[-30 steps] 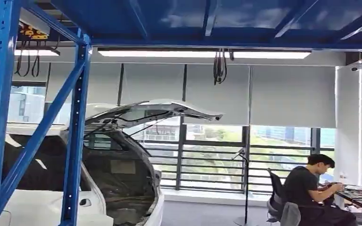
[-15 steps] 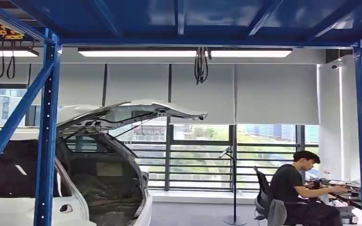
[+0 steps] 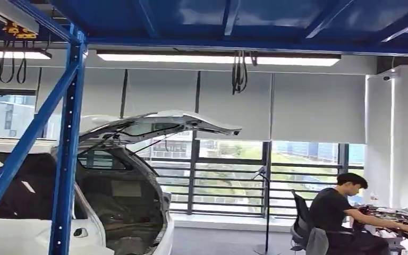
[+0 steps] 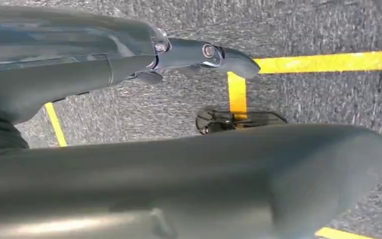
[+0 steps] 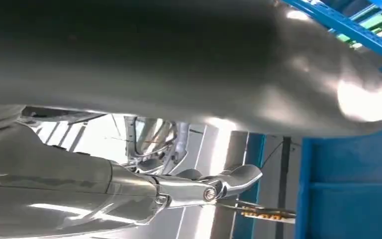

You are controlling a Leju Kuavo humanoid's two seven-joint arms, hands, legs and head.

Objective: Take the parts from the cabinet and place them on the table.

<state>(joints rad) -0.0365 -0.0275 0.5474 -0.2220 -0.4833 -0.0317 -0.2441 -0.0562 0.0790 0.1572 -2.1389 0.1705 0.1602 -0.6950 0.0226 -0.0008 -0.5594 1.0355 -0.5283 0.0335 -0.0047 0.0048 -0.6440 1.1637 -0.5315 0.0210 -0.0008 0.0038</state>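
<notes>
Blue racking (image 3: 66, 159) is being seen framing a workshop where a white car (image 3: 111, 212) is standing with its tailgate raised and a person (image 3: 340, 212) is sitting at a cluttered worktop (image 3: 404, 218). No cabinet or parts are being shown, so their weight, stiffness and grasp point cannot be judged (nor their look). Left robot hand (image 4: 199, 55) and right robot hand (image 5: 199, 189) are being held outstretched, grasping nothing.
</notes>
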